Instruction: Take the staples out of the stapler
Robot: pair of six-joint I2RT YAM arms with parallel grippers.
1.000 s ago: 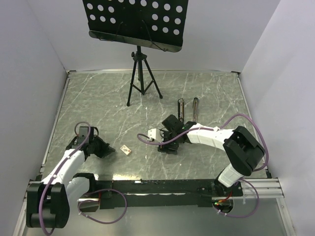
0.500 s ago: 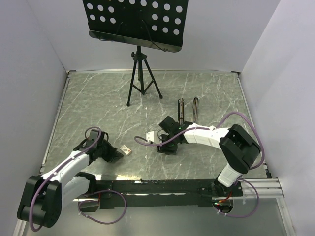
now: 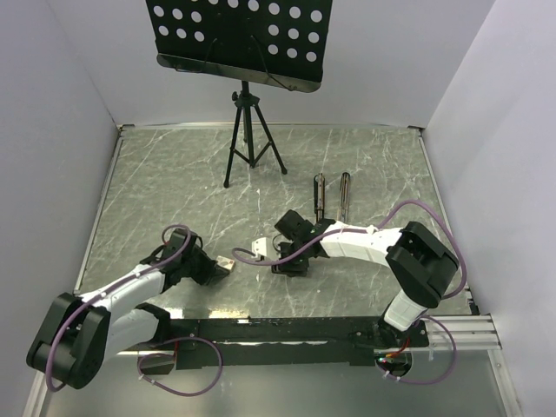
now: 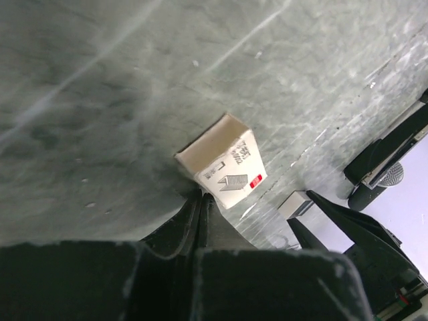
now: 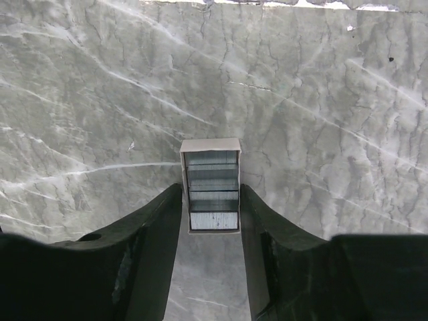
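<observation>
My right gripper point(image 5: 211, 192) is shut on a small white tray of silvery staples point(image 5: 213, 180), held between both fingers just above the marble. In the top view this tray is hidden under the right gripper point(image 3: 273, 251). The stapler point(image 3: 320, 196) lies behind it as two narrow dark bars, the second point(image 3: 345, 193) beside the first. My left gripper point(image 4: 202, 195) is shut and empty, its tips touching the edge of a small cardboard staple box point(image 4: 224, 164), which also shows in the top view point(image 3: 224, 261).
A black tripod point(image 3: 250, 143) carrying a perforated music stand point(image 3: 234, 39) stands at the back centre. White walls close in the table on the left, right and back. The right gripper's fingers point(image 4: 348, 224) and tray show in the left wrist view.
My left gripper has moved right along the table until its tips reach the cardboard box. My right gripper has shifted slightly left and nearer with the staples tray.
</observation>
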